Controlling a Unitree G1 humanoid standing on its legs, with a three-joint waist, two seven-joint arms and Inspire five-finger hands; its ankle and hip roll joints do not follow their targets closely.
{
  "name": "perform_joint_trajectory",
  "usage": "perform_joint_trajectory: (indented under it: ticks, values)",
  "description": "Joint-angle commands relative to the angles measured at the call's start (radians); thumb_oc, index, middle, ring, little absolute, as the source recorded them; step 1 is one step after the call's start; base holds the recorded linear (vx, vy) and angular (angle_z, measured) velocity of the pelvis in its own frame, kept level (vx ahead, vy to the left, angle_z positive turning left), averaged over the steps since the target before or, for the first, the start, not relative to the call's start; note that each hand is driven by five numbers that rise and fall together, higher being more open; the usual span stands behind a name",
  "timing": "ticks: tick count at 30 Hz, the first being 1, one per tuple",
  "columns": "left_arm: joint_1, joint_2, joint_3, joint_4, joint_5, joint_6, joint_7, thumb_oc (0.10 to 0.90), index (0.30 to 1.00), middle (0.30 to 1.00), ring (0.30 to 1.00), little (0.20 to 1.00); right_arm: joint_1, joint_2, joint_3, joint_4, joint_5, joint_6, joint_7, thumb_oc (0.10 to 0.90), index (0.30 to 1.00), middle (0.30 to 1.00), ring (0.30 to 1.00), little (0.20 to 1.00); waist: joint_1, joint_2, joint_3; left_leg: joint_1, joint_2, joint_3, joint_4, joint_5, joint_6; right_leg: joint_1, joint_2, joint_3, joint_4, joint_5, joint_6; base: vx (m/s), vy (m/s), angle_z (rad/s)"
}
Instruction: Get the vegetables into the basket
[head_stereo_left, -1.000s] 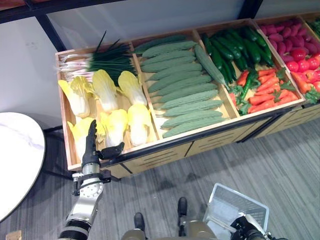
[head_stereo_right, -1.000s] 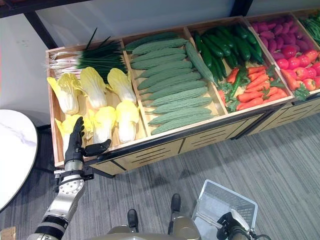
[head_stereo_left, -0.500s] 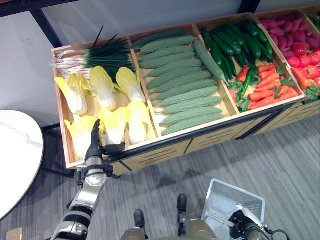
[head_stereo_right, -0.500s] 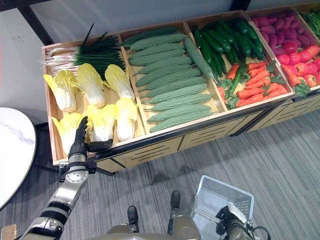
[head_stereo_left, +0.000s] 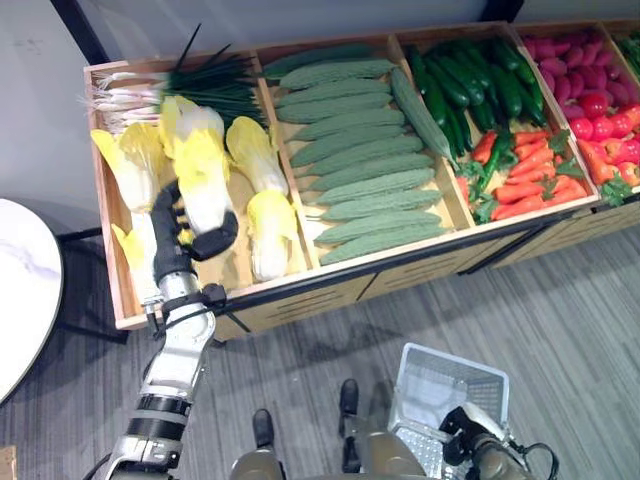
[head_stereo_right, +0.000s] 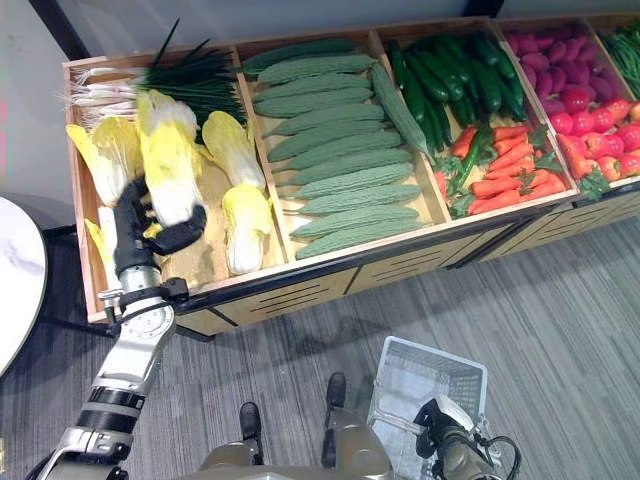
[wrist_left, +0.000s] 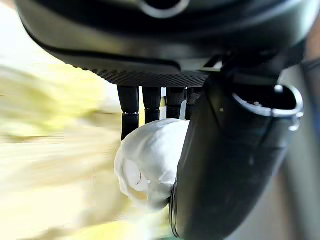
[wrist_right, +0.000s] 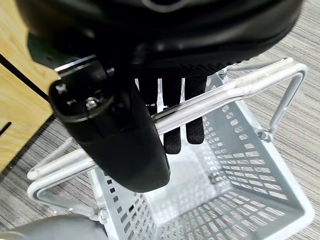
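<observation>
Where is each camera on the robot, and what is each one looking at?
Left eye view: on the head, looking down at the vegetable stand; left hand holds a cabbage.
Right eye view: beside it, same scene; right hand on the basket.
Left wrist view: on the left wrist, looking along the hand at the cabbage's white end.
Right wrist view: on the right wrist, looking into the basket; fingers curl round its handle.
</observation>
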Motion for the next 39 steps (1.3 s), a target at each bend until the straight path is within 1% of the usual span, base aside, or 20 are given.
perform_joint_trajectory:
  ticks: [1, 3, 5, 8, 12, 17, 20, 22, 25, 27, 28, 29, 30, 31, 32, 33, 35, 36, 38, 39]
  values:
    - [0.008, 0.052, -0.002, 0.002, -0.224, -0.188, -0.154, 0.400, 0.300, 0.300, 0.300, 0.300, -0.006, 0.010, -0.020, 0.027, 0.073, -0.035, -0.018, 0.400, 0.300, 0.300, 0.300, 0.300, 0.008, -0.004, -0.032, -0.023, 0.024, -0.059, 0.001, -0.027, -0.017, 0.022, -0.142, 0.061, 0.037, -0.046, 0.154, -0.02, 0.023, 0.04]
    - [0.075, 0.058, -0.024, 0.011, -0.406, -0.191, -0.298, 0.400, 0.300, 0.300, 0.300, 0.300, -0.002, 0.007, -0.037, 0.028, 0.077, -0.033, -0.009, 0.400, 0.300, 0.300, 0.300, 0.300, 0.010, 0.002, -0.034, -0.020, 0.021, -0.057, 0.001, -0.026, -0.016, 0.023, -0.144, 0.063, 0.035, -0.043, 0.156, 0.00, 0.000, 0.00]
    - [0.121, 0.059, -0.039, 0.036, -0.526, -0.185, -0.387, 0.400, 0.300, 0.300, 0.300, 0.300, 0.005, -0.001, -0.048, 0.026, 0.075, -0.035, 0.005, 0.400, 0.300, 0.300, 0.300, 0.300, 0.009, 0.006, -0.040, -0.016, 0.020, -0.054, 0.001, -0.026, -0.016, 0.026, -0.144, 0.068, 0.031, -0.041, 0.156, 0.00, 0.000, 0.00]
    - [0.146, 0.053, -0.061, 0.040, -0.637, -0.171, -0.466, 0.400, 0.300, 0.300, 0.300, 0.300, 0.010, -0.002, -0.053, 0.025, 0.064, -0.032, 0.021, 0.400, 0.300, 0.300, 0.300, 0.300, 0.006, 0.010, -0.050, -0.008, 0.018, -0.050, 0.001, -0.029, -0.015, 0.031, -0.145, 0.070, 0.027, -0.039, 0.157, 0.00, 0.000, 0.00]
    - [0.133, 0.049, -0.073, 0.028, -0.733, -0.178, -0.542, 0.400, 0.300, 0.300, 0.300, 0.300, 0.017, 0.001, -0.054, 0.021, 0.063, -0.040, 0.035, 0.400, 0.300, 0.300, 0.300, 0.300, 0.001, 0.007, -0.063, -0.001, 0.017, -0.046, 0.001, -0.031, -0.016, 0.037, -0.144, 0.073, 0.021, -0.036, 0.158, 0.00, 0.000, 0.00]
    - [0.108, 0.045, -0.092, 0.015, -0.761, -0.181, -0.560, 0.400, 0.300, 0.300, 0.300, 0.300, 0.020, 0.006, -0.056, 0.022, 0.061, -0.043, 0.036, 0.400, 0.300, 0.300, 0.300, 0.300, -0.005, 0.004, -0.071, 0.007, 0.017, -0.040, 0.001, -0.034, -0.016, 0.041, -0.144, 0.077, 0.018, -0.032, 0.159, 0.00, 0.002, -0.03]
    - [0.104, 0.069, -0.101, 0.021, -0.760, -0.169, -0.605, 0.400, 0.300, 0.300, 0.300, 0.300, 0.026, 0.004, -0.063, 0.022, 0.066, -0.045, 0.041, 0.400, 0.300, 0.300, 0.300, 0.300, -0.011, 0.003, -0.078, 0.021, 0.018, -0.034, 0.001, -0.039, -0.014, 0.049, -0.146, 0.080, 0.022, -0.035, 0.160, 0.03, 0.024, -0.05]
    - [0.104, 0.101, -0.124, 0.002, -0.752, -0.165, -0.659, 0.400, 0.300, 0.300, 0.300, 0.300, 0.037, 0.000, -0.077, 0.022, 0.072, -0.053, 0.052, 0.400, 0.300, 0.300, 0.300, 0.300, -0.020, 0.000, -0.092, 0.058, 0.012, -0.014, 0.001, -0.056, -0.007, 0.064, -0.151, 0.093, 0.033, -0.044, 0.165, 0.08, 0.080, -0.11]
    - [0.087, 0.137, -0.165, -0.013, -0.743, -0.160, -0.699, 0.400, 0.300, 0.300, 0.300, 0.300, 0.042, -0.004, -0.093, 0.022, 0.075, -0.054, 0.060, 0.400, 0.300, 0.300, 0.300, 0.300, -0.031, -0.016, -0.072, 0.053, -0.001, 0.020, 0.113, -0.118, 0.012, 0.049, -0.163, 0.144, 0.086, -0.048, 0.177, 0.01, 0.114, -0.28]
    - [0.083, 0.141, -0.174, -0.015, -0.746, -0.159, -0.703, 0.400, 0.300, 0.300, 0.300, 0.300, 0.045, -0.001, -0.097, 0.021, 0.077, -0.054, 0.060, 0.400, 0.300, 0.300, 0.300, 0.300, -0.035, -0.019, -0.067, 0.053, -0.004, 0.030, 0.118, -0.123, 0.016, 0.038, -0.164, 0.154, 0.103, -0.039, 0.183, -0.05, 0.107, -0.31]
    - [0.072, 0.150, -0.195, -0.019, -0.739, -0.161, -0.704, 0.400, 0.300, 0.300, 0.300, 0.300, 0.046, -0.001, -0.101, 0.014, 0.078, -0.053, 0.058, 0.400, 0.300, 0.300, 0.300, 0.300, -0.051, -0.027, -0.050, 0.053, -0.017, 0.052, 0.117, -0.128, 0.026, -0.001, -0.170, 0.184, 0.129, 0.024, 0.213, -0.11, 0.133, -0.42]
    - [0.066, 0.156, -0.207, -0.022, -0.733, -0.162, -0.704, 0.400, 0.300, 0.300, 0.300, 0.300, 0.045, -0.003, -0.102, 0.012, 0.077, -0.051, 0.059, 0.400, 0.300, 0.300, 0.300, 0.300, -0.060, -0.029, -0.040, 0.056, -0.024, 0.069, 0.112, -0.131, 0.030, -0.018, -0.174, 0.198, 0.127, 0.067, 0.226, -0.20, 0.196, -0.69]
    - [0.055, 0.170, -0.221, -0.017, -0.705, -0.167, -0.697, 0.400, 0.300, 0.300, 0.300, 0.300, 0.047, 0.000, -0.107, 0.006, 0.080, -0.047, 0.058, 0.400, 0.300, 0.300, 0.300, 0.300, -0.074, -0.035, -0.033, 0.049, -0.030, 0.106, 0.102, -0.126, 0.034, -0.061, -0.177, 0.226, 0.106, 0.148, 0.226, -0.17, 0.121, -0.78]
    - [0.044, 0.175, -0.229, -0.014, -0.700, -0.170, -0.688, 0.400, 0.300, 0.300, 0.300, 0.300, 0.049, 0.005, -0.106, 0.000, 0.083, -0.046, 0.056, 0.400, 0.300, 0.300, 0.300, 0.300, -0.084, -0.030, -0.026, 0.044, -0.019, 0.122, 0.100, -0.124, 0.034, -0.079, -0.179, 0.232, 0.100, 0.166, 0.226, -0.16, 0.091, -0.95]
    - [0.036, 0.179, -0.232, -0.006, -0.694, -0.168, -0.684, 0.400, 0.300, 0.300, 0.300, 0.300, 0.057, 0.009, -0.105, -0.004, 0.086, -0.046, 0.056, 0.400, 0.300, 0.300, 0.300, 0.300, -0.088, -0.029, -0.024, 0.037, -0.013, 0.131, 0.100, -0.122, 0.036, -0.088, -0.182, 0.230, 0.095, 0.160, 0.226, -0.11, 0.067, -0.85]
    - [0.025, 0.187, -0.240, 0.000, -0.681, -0.169, -0.677, 0.400, 0.300, 0.300, 0.300, 0.300, 0.065, 0.011, -0.104, -0.007, 0.088, -0.045, 0.056, 0.400, 0.300, 0.300, 0.300, 0.300, -0.089, -0.028, -0.018, 0.030, -0.011, 0.143, 0.104, -0.123, 0.042, -0.095, -0.193, 0.207, 0.101, 0.147, 0.226, -0.13, 0.118, -0.76]
    - [0.011, 0.193, -0.245, 0.010, -0.669, -0.163, -0.671, 0.400, 0.300, 0.300, 0.300, 0.300, 0.078, 0.011, -0.103, 0.003, 0.086, -0.043, 0.059, 0.400, 0.300, 0.300, 0.300, 0.300, -0.083, -0.024, -0.010, 0.020, -0.006, 0.172, 0.099, -0.120, 0.053, -0.086, -0.195, 0.118, 0.159, 0.065, 0.201, -0.12, 0.163, -0.77]
    - [0.014, 0.195, -0.244, 0.007, -0.663, -0.161, -0.668, 0.400, 0.300, 0.300, 0.300, 0.300, 0.082, 0.016, -0.101, 0.006, 0.081, -0.042, 0.057, 0.400, 0.300, 0.300, 0.300, 0.300, -0.074, -0.011, -0.010, 0.027, 0.000, 0.178, 0.091, -0.132, 0.050, -0.066, -0.196, 0.062, 0.194, 0.010, 0.201, -0.08, 0.160, -0.82]
    - [0.024, 0.200, -0.231, -0.011, -0.663, -0.154, -0.670, 0.400, 0.300, 0.300, 0.300, 0.300, 0.092, 0.013, -0.109, 0.029, 0.074, -0.037, 0.055, 0.400, 0.300, 0.300, 0.300, 0.300, -0.057, -0.005, -0.010, 0.019, 0.014, 0.225, 0.081, -0.113, 0.053, -0.045, -0.204, -0.042, 0.284, -0.052, 0.178, -0.11, 0.110, -0.71]
    - [0.033, 0.203, -0.224, -0.017, -0.661, -0.151, -0.673, 0.400, 0.300, 0.300, 0.300, 0.300, 0.095, 0.015, -0.105, 0.033, 0.069, -0.037, 0.054, 0.400, 0.300, 0.300, 0.300, 0.300, -0.054, -0.007, -0.013, 0.022, 0.015, 0.233, 0.072, -0.110, 0.049, -0.039, -0.198, -0.045, 0.290, -0.068, 0.174, -0.08, 0.031, -0.80]
